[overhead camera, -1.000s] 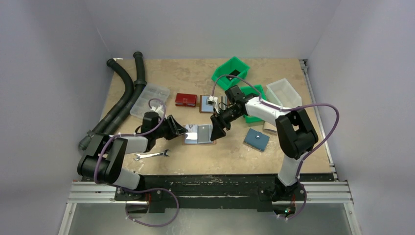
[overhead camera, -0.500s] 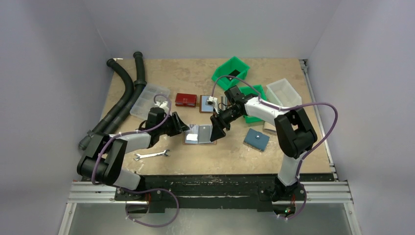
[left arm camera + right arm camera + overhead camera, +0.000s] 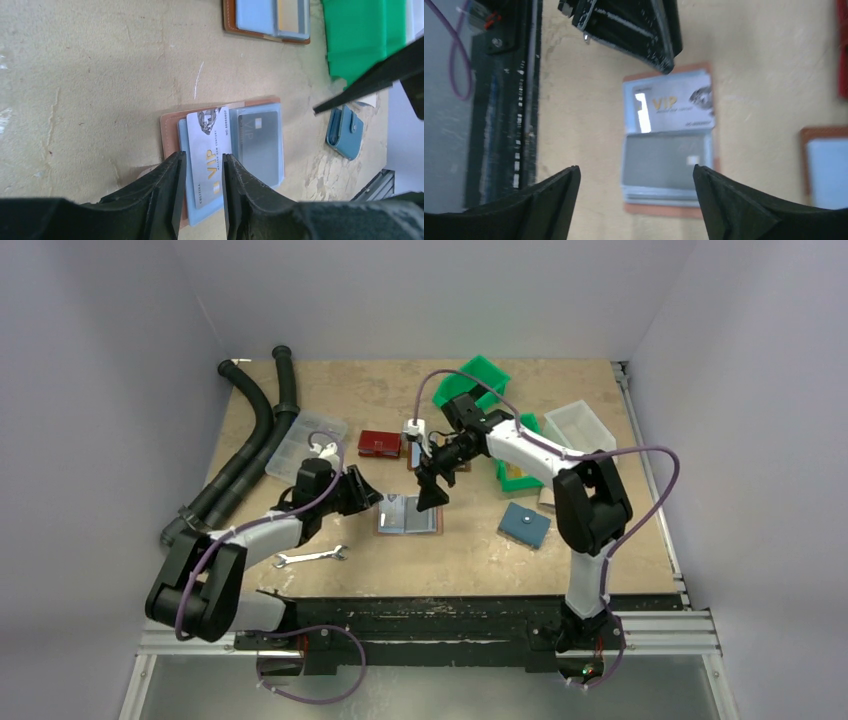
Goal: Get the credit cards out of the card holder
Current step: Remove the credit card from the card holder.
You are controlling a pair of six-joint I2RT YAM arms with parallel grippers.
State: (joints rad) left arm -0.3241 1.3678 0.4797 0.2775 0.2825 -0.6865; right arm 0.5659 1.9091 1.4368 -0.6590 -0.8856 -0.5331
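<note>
Above the flat brown card holder (image 3: 169, 131), the right gripper (image 3: 635, 168) has lifted off wide and empty, so extraction likely falls to the narrowly parted left gripper (image 3: 202, 156) straddling its silver VIP credit card (image 3: 210, 140).

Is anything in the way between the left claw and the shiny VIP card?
Nothing visible is. The left gripper sits over the near end of the VIP card in the open card holder; the right gripper hangs apart, jaws wide.
</note>
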